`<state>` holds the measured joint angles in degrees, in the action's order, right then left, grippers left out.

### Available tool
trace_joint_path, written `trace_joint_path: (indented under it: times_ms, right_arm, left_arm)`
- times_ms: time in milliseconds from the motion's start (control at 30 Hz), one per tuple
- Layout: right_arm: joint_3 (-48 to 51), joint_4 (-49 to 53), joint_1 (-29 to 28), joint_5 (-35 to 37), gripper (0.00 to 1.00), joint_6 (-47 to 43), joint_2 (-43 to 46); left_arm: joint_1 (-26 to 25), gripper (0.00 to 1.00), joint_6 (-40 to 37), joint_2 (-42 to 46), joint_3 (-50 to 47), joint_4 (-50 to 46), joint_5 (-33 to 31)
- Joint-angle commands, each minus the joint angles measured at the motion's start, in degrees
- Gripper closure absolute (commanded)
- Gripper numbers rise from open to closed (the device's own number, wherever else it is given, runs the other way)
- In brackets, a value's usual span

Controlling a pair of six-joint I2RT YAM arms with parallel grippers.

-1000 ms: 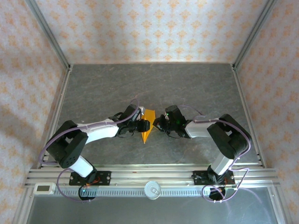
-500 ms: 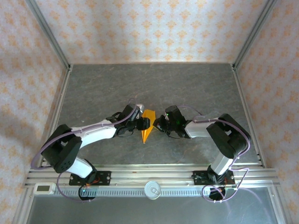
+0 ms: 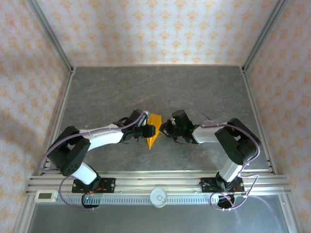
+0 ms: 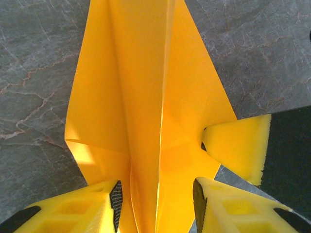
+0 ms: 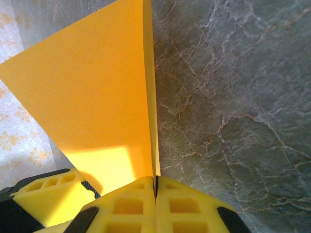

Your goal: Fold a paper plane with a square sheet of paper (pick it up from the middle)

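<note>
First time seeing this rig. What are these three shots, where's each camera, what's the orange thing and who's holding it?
Two robot arms are bolted at the near edge of a grey table. The wide picture looks down from above and behind: left arm on the left, right arm on the right. The two close-ups come from a camera on each wrist, so the yellow fingers at the bottom are that arm's own pincer. The orange thing is a folded paper plane, a pointed dart. The right pincer is shut on its edge. The left pincer has its jaws apart, one on each side of the centre fold; whether they press it is unclear.
</note>
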<state>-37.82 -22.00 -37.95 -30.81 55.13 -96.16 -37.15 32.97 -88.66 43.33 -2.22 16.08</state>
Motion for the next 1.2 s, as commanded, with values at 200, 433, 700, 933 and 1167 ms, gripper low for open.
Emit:
trace_joint_path:
  times_ms: [200, 433, 700, 933, 1167]
  right_arm:
    - [0.78, -1.03, -0.28, 1.1, 0.94, 0.41, -0.36]
    - [0.97, -1.1, -0.29, 1.01, 0.94, 0.41, -0.36]
    - [0.95, -0.76, -0.28, 0.97, 0.94, 0.19, -0.26]
    - [0.97, -0.66, -0.28, 0.88, 0.93, 0.13, -0.34]
    - [0.87, -0.55, -0.33, 1.12, 0.93, 0.32, 0.27]
  left_arm:
    - [-0.8, 0.58, -0.17, -2.14, 1.05, -0.59, 1.26]
    - [-0.87, 0.62, 0.2, -3.3, 1.48, 0.28, 1.86]
    - [-1.1, 0.7, 0.25, -4.91, 2.37, 0.65, 2.02]
    - [-1.27, 0.75, -0.15, -6.05, 2.46, 0.71, 1.44]
    - [-1.86, 0.86, -0.36, -6.08, 2.51, -0.04, -0.02]
